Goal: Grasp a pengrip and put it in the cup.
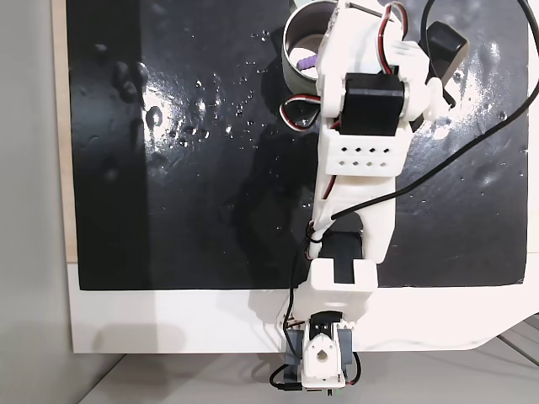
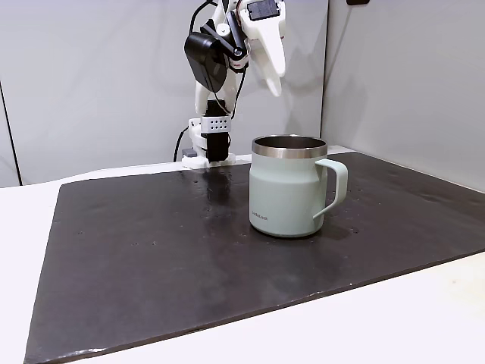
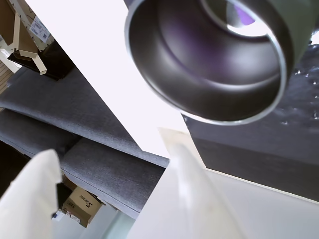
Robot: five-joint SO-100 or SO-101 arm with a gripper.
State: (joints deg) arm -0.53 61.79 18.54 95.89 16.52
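Gripper (image 3: pixel 114 194) open, empty, lower frame in wrist view; pengrip (image 3: pixel 242 14) already inside cup (image 3: pixel 209 107), upper right. You only need retreat.

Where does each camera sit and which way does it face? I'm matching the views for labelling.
Fixed view from above: looks straight down on the black mat; shows the whole arm and the cup.
Fixed view at table height: faces the arm's base across the mat; cup in front.
Wrist view: looks into the cup past the open jaws.
All share the cup; the pengrip lies inside.
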